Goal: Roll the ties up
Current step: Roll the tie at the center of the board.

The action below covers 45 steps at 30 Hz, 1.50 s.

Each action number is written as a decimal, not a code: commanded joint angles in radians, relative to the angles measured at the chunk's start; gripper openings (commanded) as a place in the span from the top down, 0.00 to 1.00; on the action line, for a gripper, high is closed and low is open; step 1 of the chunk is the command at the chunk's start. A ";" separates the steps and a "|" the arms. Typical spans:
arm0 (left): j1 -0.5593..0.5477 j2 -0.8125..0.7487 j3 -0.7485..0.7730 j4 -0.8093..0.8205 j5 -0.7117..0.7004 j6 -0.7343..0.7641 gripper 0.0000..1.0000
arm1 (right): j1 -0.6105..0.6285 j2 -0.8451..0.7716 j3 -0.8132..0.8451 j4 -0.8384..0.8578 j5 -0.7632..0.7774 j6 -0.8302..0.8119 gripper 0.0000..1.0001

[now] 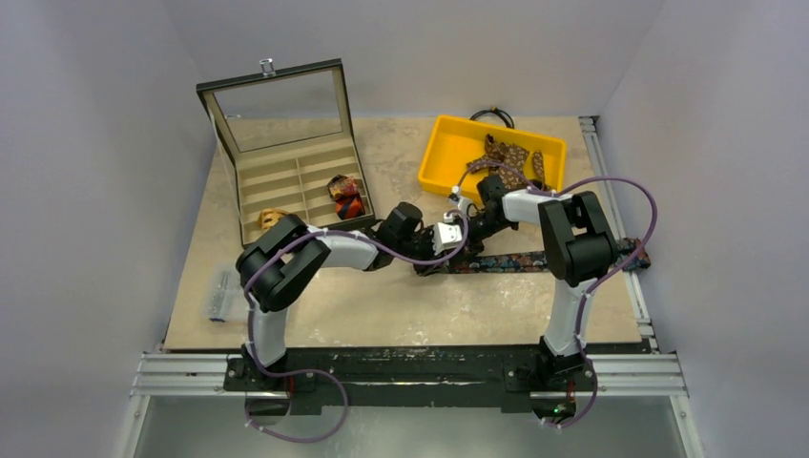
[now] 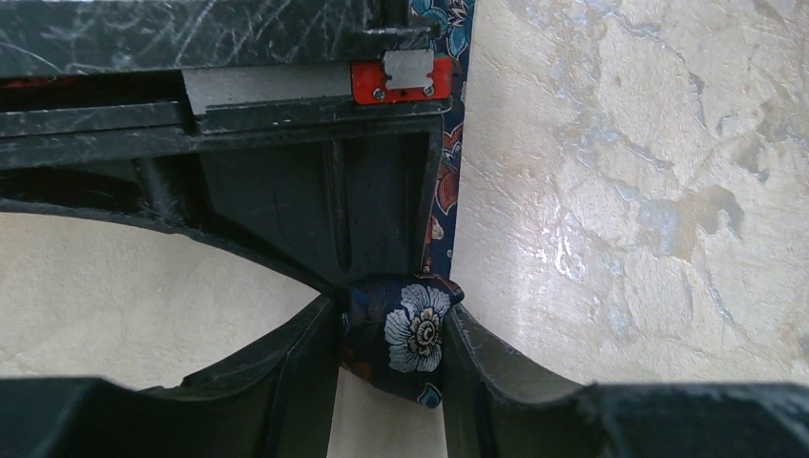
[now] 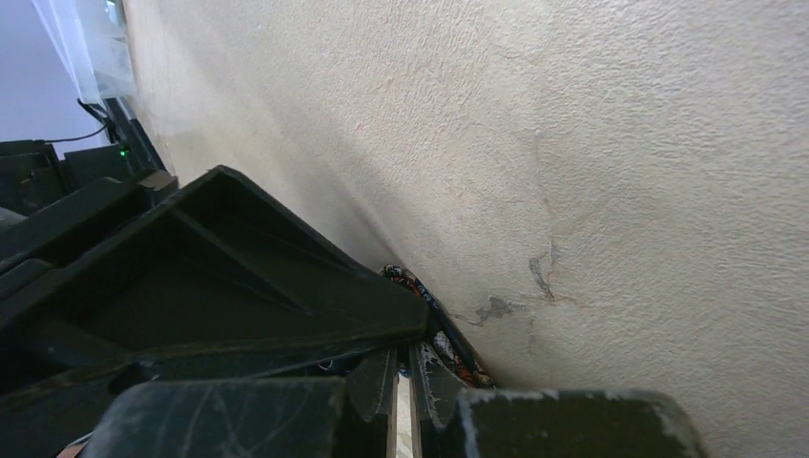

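On the near side of the yellow bin [image 1: 446, 143], both arms reach low toward each other over the flat navy floral tie [image 1: 520, 260] [image 2: 412, 329], where the left gripper [image 1: 418, 256] [image 2: 393, 329] pinches its rolled end and the right gripper [image 1: 441, 258] [image 3: 401, 372] has its fingers pressed almost together beside the strip.

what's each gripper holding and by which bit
The left gripper holds the navy floral tie by its rolled end, pinched between its fingers. The right gripper's hold cannot be told.
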 commanded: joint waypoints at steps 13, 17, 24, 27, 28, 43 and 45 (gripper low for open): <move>-0.005 0.008 -0.058 -0.146 -0.109 0.059 0.77 | -0.013 -0.067 0.004 0.008 0.063 -0.022 0.92; 0.006 -0.023 -0.056 -0.231 -0.097 0.084 0.82 | -0.061 -0.096 0.048 -0.086 0.058 -0.067 0.85; 0.008 -0.005 0.001 -0.352 -0.099 0.080 0.82 | -0.102 -0.160 0.048 -0.154 -0.011 -0.102 0.67; 0.009 0.013 0.032 -0.372 -0.098 0.054 0.81 | -0.085 -0.183 0.008 -0.073 -0.070 -0.017 0.56; 0.009 0.019 0.041 -0.380 -0.098 0.047 0.81 | -0.075 -0.183 0.001 -0.055 -0.077 0.000 0.56; 0.009 0.041 0.079 -0.424 -0.084 0.026 0.80 | 0.008 -0.104 -0.046 0.121 -0.107 0.121 0.65; 0.010 0.044 0.079 -0.422 -0.086 0.027 0.80 | 0.007 -0.093 -0.049 0.124 -0.113 0.117 0.77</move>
